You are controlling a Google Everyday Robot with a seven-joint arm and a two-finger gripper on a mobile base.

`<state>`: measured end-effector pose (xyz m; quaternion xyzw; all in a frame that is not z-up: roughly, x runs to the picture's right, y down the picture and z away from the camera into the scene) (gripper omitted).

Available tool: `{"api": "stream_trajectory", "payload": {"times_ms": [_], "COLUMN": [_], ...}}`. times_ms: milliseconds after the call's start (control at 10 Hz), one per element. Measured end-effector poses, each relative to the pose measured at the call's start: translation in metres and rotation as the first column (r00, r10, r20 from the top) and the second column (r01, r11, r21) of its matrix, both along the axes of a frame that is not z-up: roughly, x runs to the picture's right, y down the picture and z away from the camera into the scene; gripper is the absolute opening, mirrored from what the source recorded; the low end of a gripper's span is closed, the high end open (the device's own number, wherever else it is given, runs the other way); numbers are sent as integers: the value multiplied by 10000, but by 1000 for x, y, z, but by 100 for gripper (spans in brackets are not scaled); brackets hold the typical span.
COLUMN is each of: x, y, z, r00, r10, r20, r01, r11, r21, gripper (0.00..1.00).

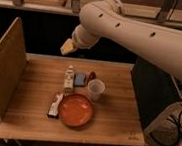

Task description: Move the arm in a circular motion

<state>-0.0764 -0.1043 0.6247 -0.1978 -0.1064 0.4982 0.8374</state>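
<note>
My arm (140,33) spans from the right across the far edge of the table (113,121), gripper (67,48) hanging above the upright bottle (69,78) with nothing visibly held; a low circle risks toppling it or the cup (96,90).

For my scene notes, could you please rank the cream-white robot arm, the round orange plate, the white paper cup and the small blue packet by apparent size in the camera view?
1. Cream-white robot arm, nearest the camera; its tan-tipped gripper hangs above the table's back edge.
2. Round orange plate.
3. White paper cup.
4. Small blue packet.
</note>
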Motion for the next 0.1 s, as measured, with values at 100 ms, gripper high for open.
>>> {"api": "stream_trajectory", "payload": {"times_ms": [100], "x": [3], "y": [6], "z": [-8], "r00": [9997], "r10": [-169], "r20": [151], "r01": [169], "r11": [9998], "r21": [51], "gripper": [71]}}
